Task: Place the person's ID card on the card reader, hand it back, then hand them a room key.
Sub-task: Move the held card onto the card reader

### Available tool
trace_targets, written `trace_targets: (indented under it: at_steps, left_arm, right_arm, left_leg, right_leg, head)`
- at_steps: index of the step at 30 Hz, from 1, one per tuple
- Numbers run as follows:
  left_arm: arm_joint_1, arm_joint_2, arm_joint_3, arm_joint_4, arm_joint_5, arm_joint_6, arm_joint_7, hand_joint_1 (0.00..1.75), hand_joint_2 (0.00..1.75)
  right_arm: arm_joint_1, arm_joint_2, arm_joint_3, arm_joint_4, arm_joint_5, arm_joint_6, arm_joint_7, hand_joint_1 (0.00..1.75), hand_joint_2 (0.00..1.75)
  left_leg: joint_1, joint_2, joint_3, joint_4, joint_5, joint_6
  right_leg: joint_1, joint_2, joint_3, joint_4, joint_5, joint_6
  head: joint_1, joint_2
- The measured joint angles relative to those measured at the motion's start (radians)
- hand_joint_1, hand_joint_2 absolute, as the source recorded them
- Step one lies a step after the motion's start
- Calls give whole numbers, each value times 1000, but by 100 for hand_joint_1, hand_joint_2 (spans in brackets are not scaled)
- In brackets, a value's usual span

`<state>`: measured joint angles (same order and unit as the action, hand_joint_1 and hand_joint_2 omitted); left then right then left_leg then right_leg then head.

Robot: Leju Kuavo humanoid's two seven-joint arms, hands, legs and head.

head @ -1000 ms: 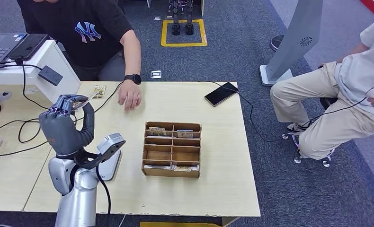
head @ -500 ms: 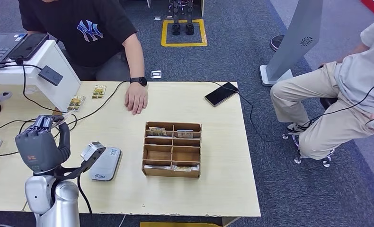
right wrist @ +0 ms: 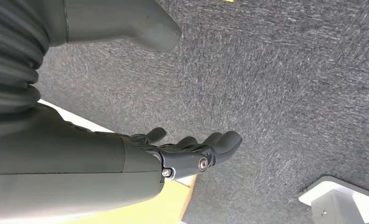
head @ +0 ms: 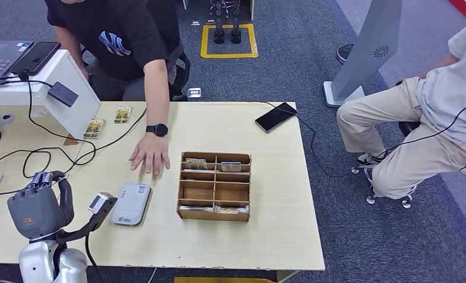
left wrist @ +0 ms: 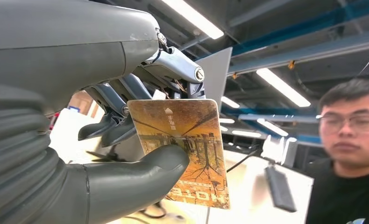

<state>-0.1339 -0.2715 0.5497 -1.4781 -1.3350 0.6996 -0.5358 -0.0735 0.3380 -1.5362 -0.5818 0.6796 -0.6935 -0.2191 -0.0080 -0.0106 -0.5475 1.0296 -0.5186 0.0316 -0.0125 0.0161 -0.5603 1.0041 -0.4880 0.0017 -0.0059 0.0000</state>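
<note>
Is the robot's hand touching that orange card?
Touching. The left wrist view shows the left hand pinching the orange hotel card: its thumb presses the card's face, with fingers behind it.

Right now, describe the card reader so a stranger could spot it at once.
On the pale wooden table, look just left of the brown compartment box. The card reader is the flat, rounded grey-white pad there, the only such device near the person's hand.

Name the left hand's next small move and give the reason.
Probably lower the card flat onto the card reader: the left hand holds it pinched up in the air beside the reader, whose top is bare, and the person's hand rests empty on the table.
</note>
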Motion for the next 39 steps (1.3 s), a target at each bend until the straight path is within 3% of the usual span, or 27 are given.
trace_targets:
  at_steps: [12, 18, 31, 39]
  left_arm:
    - [40, 1, 83, 74, 4, 0, -138, 175, 175]
    - [46, 1, 105, 102, -21, 0, -161, 175, 175]
    - [69, 4, 71, 187, -96, 0, -63, 175, 175]
    - [103, 20, -39, 244, -123, 0, 72, 175, 175]
  right_arm:
    - [1, 0, 0, -5, 1, 0, -11, 0, 175]
    - [1, 0, 0, -5, 11, 0, -18, 0, 175]
    - [1, 0, 0, 1, 34, 0, -57, 0, 175]
    - [1, 0, 0, 14, 48, 0, -79, 0, 175]
  left_leg:
    - [0, 0, 0, 0, 0, 0]
    - [0, 0, 0, 0, 0, 0]
    - [0, 0, 0, 0, 0, 0]
    - [0, 0, 0, 0, 0, 0]
  right_leg:
    - [0, 0, 0, 0, 0, 0]
    - [0, 0, 0, 0, 0, 0]
    - [0, 0, 0, 0, 0, 0]
    - [0, 0, 0, 0, 0, 0]
  head:
    - [0, 0]
    - [0, 0]
    - [0, 0]
    - [0, 0]
